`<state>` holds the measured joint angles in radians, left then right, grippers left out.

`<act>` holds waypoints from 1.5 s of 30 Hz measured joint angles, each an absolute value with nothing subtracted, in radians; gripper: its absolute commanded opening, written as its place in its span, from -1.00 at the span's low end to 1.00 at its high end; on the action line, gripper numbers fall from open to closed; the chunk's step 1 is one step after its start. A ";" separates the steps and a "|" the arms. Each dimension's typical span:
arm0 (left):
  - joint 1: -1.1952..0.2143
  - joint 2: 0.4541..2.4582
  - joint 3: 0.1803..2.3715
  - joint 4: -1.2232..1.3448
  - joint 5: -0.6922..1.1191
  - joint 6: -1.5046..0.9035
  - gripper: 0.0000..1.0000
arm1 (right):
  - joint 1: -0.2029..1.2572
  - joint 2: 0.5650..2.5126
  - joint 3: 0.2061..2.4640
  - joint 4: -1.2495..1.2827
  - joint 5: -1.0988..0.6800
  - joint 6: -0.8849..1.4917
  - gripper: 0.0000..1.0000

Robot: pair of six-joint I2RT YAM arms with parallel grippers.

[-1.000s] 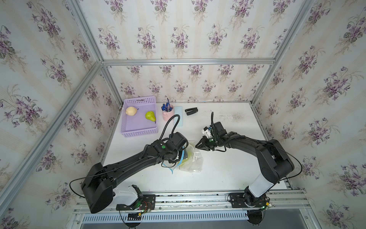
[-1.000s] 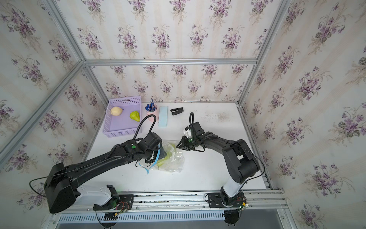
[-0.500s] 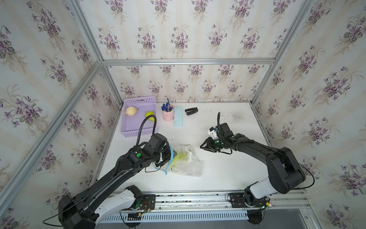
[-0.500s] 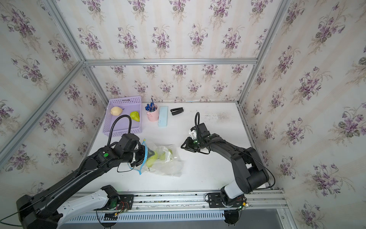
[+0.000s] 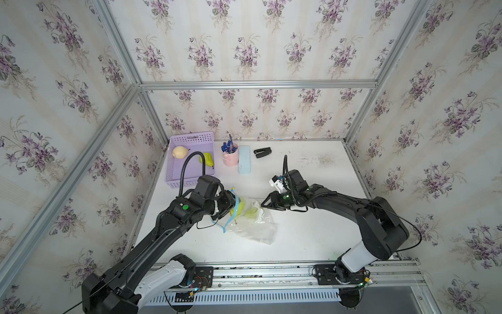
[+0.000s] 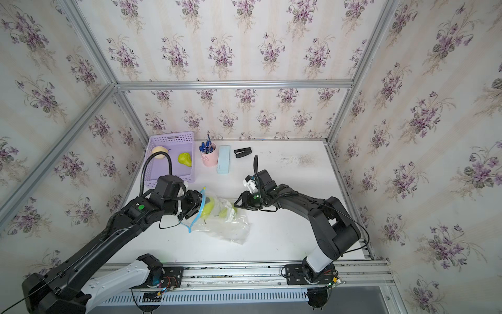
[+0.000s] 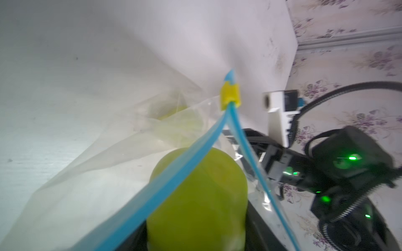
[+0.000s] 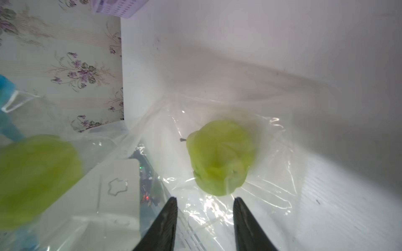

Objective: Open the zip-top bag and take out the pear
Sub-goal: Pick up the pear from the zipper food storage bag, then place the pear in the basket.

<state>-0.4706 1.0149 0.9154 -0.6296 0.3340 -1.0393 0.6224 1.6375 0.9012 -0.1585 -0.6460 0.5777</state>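
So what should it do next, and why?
Probably pull the left gripper back, drawing the pear out. The bag gapes at its mouth, the pear sits between that gripper's fingers at the opening, and the right gripper hangs open at the bag's far end, holding nothing. A second pear lies deeper inside.

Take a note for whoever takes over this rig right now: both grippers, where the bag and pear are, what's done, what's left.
Grippers: left gripper shut on the pear, which sits in the bag's mouth; right gripper open and empty, beside the zip-top bag.
Done: zip strip parted, bag open.
Left: draw the pear clear of the bag.
Note: a second pear lies deeper inside.
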 measured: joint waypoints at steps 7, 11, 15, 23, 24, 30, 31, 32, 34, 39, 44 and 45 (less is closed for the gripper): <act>-0.437 1.108 0.883 -0.586 0.405 -1.006 -0.21 | 0.634 1.754 0.933 -0.100 -0.582 0.656 -0.16; -0.327 1.052 0.962 -0.651 0.394 -0.966 -0.20 | 0.634 1.833 0.951 -0.075 -0.551 0.690 -0.20; -0.183 1.039 1.093 -0.786 0.386 -0.883 -0.18 | 0.629 1.872 0.967 -0.021 -0.554 0.727 -0.25; 0.073 1.200 1.311 -0.955 0.373 -0.735 -0.13 | 0.627 1.891 0.983 0.023 -0.510 0.763 -0.28; 0.093 1.263 1.362 -0.960 0.374 -0.717 -0.13 | 0.625 1.891 0.983 0.023 -0.509 0.764 -0.29; 0.123 1.667 1.676 -0.942 0.327 -0.638 0.04 | 0.621 1.886 0.979 0.024 -0.493 0.768 -0.29; 0.126 1.717 1.720 -0.940 0.314 -0.628 0.04 | 0.621 1.884 0.978 0.024 -0.492 0.770 -0.29; 0.133 1.768 1.761 -0.936 0.313 -0.619 0.04 | 0.621 1.882 0.977 0.023 -0.488 0.771 -0.29; 0.149 1.858 1.834 -0.937 0.294 -0.610 0.09 | 0.621 1.876 0.972 0.020 -0.483 0.771 -0.30; 0.168 2.068 2.057 -0.977 0.278 -0.584 0.84 | 0.621 1.850 0.942 0.020 -0.470 0.771 -0.30; 0.166 2.073 2.114 -1.041 0.285 -0.581 1.00 | 0.621 1.839 0.933 0.016 -0.464 0.771 -0.31; 0.166 2.033 2.097 -1.043 0.286 -0.580 1.00 | 0.621 1.837 0.933 0.013 -0.463 0.771 -0.31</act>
<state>0.1661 2.0335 2.0968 -1.0431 0.2855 -0.5800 0.6209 1.8370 0.9325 0.0128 -0.4625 0.7712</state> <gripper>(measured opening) 0.999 0.345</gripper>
